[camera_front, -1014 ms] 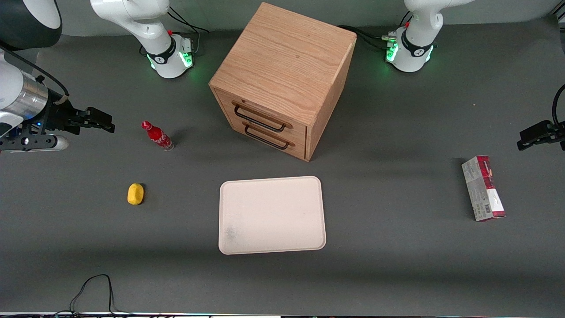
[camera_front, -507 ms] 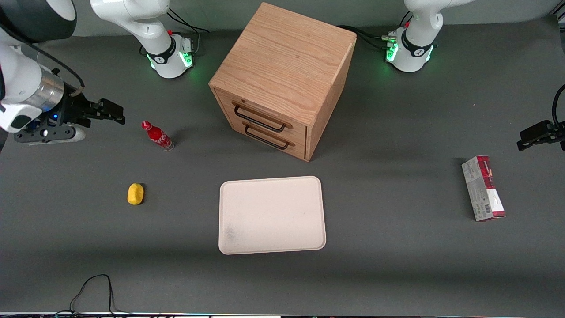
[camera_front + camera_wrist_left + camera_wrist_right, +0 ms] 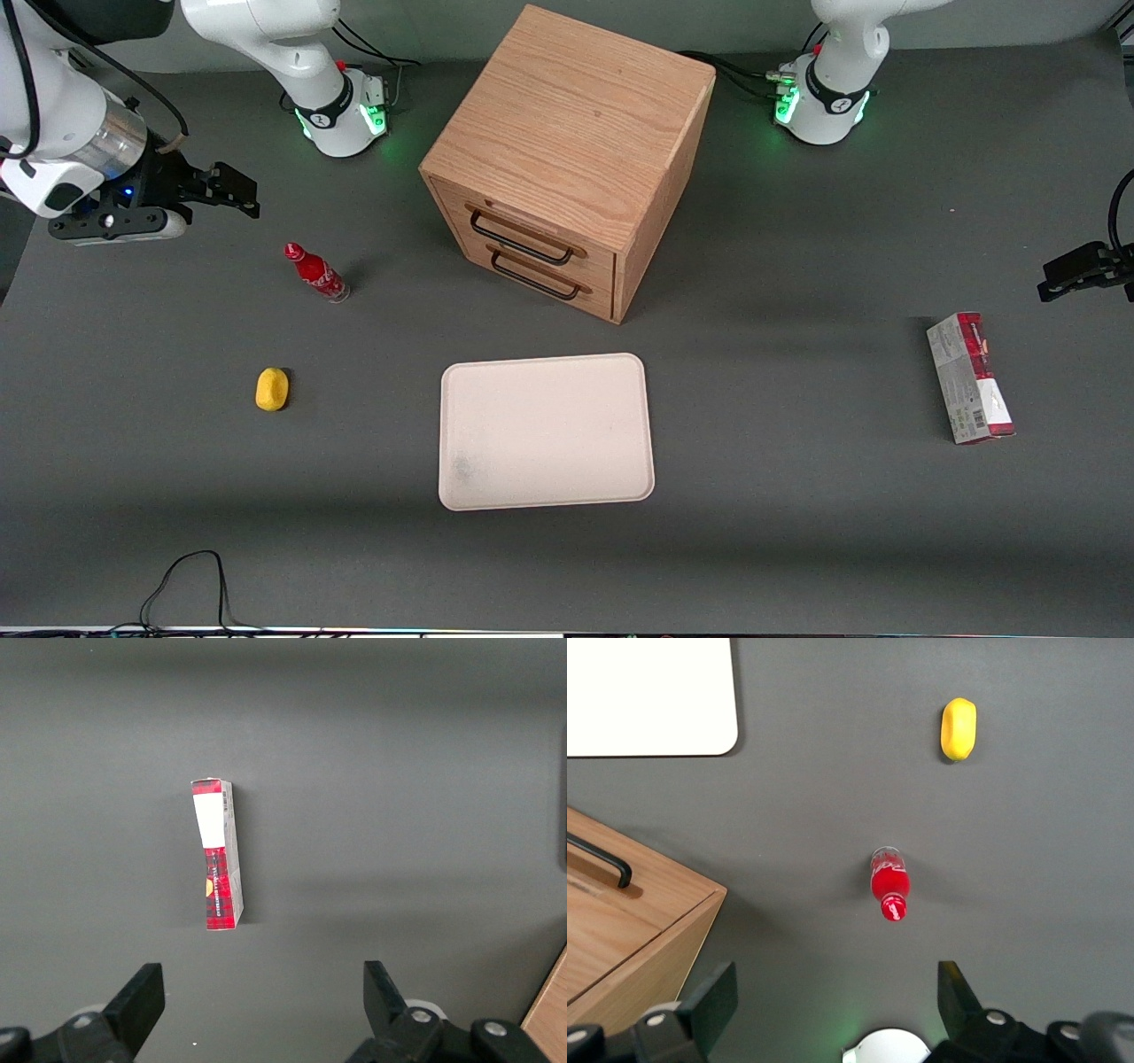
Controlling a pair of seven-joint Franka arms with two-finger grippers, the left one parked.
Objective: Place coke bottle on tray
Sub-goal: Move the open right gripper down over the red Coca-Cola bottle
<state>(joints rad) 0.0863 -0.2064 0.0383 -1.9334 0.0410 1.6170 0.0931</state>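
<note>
While coke bottle stands upright, open-fingered gripper hovers apart.

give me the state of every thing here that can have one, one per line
coke bottle: upright on the table, cap on, not held
tray: flat on the table, nothing on it
cabinet: both drawers shut
lemon: resting on the table, untouched
carton: lying flat toward the parked arm's end of the table
gripper: open, holding nothing, up above the table, short of the coke bottle
</note>
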